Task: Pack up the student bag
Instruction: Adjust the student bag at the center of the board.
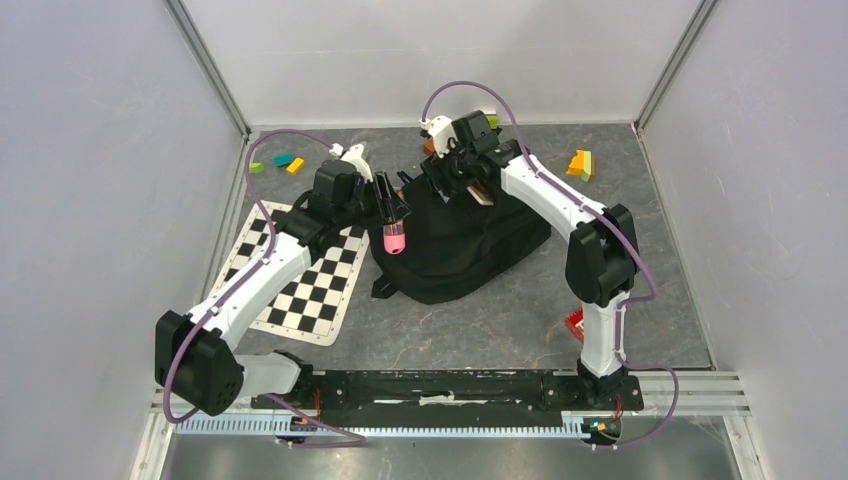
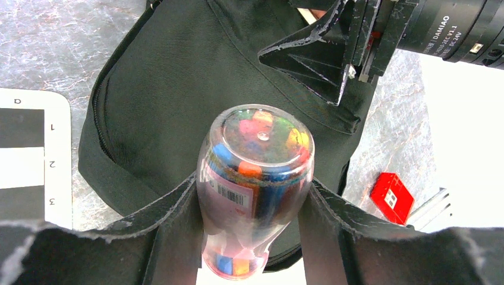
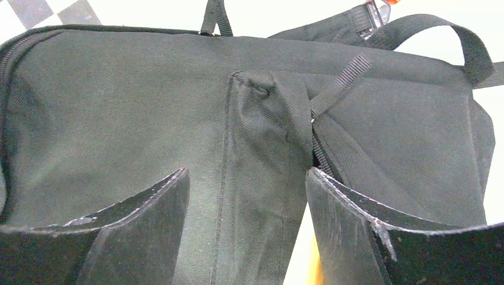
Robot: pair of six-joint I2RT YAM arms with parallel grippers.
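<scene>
Okay, so my left pincer (image 2: 254, 185) is clamped on a clear bottle (image 2: 255, 148) stuffed with colourful bits. One finger is pressed on each side, and the bottle's flat end points at the wrist camera. From the top view it hangs tilted over the left far part of the student bag (image 1: 460, 250).

My right pincer (image 3: 249, 175) is down at the far edge of the bag with its fingers (image 3: 142, 208) standing apart. A raised fold of the black fabric sits between them. The right finger looks like it's touching the fold, but I honestly can't tell if it's actually pinching it or just straddling it.

The bag lies flat around the middle of the grey bench (image 1: 480, 320). A checkered mat (image 1: 300, 290) sits just beside it on the left. A small red box (image 2: 392, 198) lies on the bench near the bag's right near side. Some coloured blocks (image 1: 580, 163) sit at the far right, and a few more (image 1: 285, 162) at the far left.
</scene>
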